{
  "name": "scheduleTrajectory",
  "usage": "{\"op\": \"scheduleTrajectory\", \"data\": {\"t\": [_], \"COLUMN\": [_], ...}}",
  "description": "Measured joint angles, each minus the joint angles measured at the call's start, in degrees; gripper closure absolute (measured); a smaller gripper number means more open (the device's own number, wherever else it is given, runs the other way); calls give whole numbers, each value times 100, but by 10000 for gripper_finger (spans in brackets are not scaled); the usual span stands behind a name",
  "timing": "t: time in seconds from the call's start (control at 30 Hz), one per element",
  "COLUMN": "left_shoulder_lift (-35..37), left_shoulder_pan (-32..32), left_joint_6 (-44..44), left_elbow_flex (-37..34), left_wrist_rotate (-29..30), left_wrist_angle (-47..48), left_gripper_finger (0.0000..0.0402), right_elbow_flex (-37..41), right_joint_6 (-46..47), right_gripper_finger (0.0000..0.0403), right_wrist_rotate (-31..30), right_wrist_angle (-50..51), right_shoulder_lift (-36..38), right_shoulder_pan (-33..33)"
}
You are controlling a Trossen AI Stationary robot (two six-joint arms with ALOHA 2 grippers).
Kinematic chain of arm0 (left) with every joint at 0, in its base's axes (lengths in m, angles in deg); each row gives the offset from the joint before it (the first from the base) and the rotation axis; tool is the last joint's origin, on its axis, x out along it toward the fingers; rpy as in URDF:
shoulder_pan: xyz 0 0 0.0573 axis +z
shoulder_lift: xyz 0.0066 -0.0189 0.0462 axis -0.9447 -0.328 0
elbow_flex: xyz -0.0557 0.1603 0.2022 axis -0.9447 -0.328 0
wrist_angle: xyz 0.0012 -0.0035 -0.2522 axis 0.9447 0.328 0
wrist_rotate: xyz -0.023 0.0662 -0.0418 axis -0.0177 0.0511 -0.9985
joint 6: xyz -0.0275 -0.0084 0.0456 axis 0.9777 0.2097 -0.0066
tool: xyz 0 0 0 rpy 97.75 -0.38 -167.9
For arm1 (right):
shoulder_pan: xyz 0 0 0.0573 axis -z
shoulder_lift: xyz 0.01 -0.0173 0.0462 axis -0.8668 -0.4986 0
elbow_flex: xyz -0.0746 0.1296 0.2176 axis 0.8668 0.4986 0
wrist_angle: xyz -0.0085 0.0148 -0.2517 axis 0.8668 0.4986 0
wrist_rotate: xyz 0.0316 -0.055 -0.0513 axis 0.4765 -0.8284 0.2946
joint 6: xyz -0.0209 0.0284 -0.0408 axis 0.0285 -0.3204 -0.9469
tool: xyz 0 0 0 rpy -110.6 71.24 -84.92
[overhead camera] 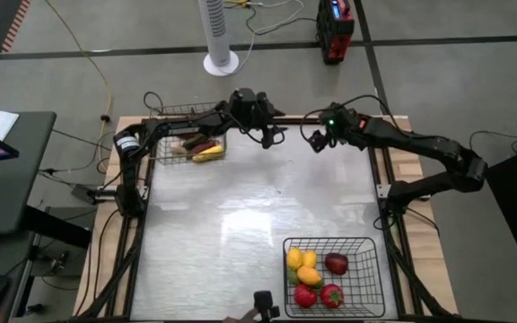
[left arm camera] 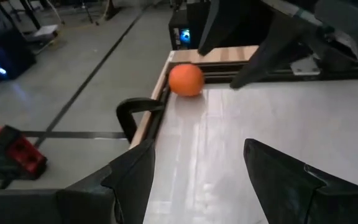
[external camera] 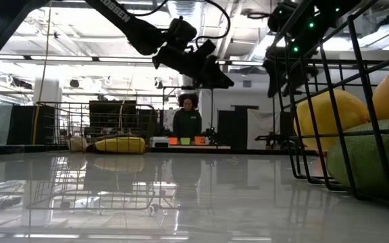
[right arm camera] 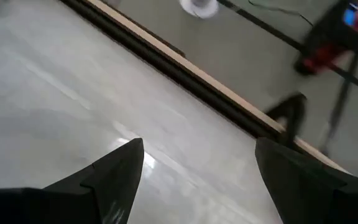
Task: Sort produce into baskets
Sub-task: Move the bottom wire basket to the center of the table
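Observation:
An orange round piece (left arm camera: 186, 79) lies on the table by its far edge, ahead of my left gripper (left arm camera: 197, 149), which is open, holds nothing and hovers above the far middle (overhead camera: 272, 135). My right gripper (right arm camera: 197, 146) is also open and bare, hovering just right of it (overhead camera: 315, 141). The wire basket (overhead camera: 191, 139) at the far left holds long yellow (overhead camera: 208, 154) and maroon pieces. The black basket (overhead camera: 363, 269) at the near right holds round yellow (overhead camera: 300, 260), red (overhead camera: 331, 295) and dark red pieces.
The two grippers are close together over the table's far edge (overhead camera: 285, 118); the right arm (left arm camera: 278, 37) shows beyond the orange piece in the left wrist view. A person (external camera: 188, 118) stands behind the table. The table's middle (overhead camera: 258, 206) is bare.

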Motion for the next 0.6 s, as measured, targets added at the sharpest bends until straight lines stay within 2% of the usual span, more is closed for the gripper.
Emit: {"op": "scheduleTrajectory", "data": {"t": [0.13,0.23,0.47,0.6], "left_shoulder_lift": [0,0,0,54], "left_shoulder_pan": [11,21,-46,-123], "left_joint_6": [-127,-79,200,196], "left_elbow_flex": [29,34,31,25], "left_wrist_rotate": [225,260,208,195], "left_wrist_angle": [11,22,-130,-74], "left_gripper_finger": [166,166,166,166], "right_elbow_flex": [0,2,2,-59], "right_joint_6": [443,855,807,705], "right_gripper_finger": [65,65,88,94], "right_wrist_rotate": [-858,-1165,-1197,-1019], "right_wrist_angle": [545,857,1063,1433], "right_shoulder_lift": [-52,-191,-1219,-1675], "right_shoulder_pan": [88,336,1052,1311]}}
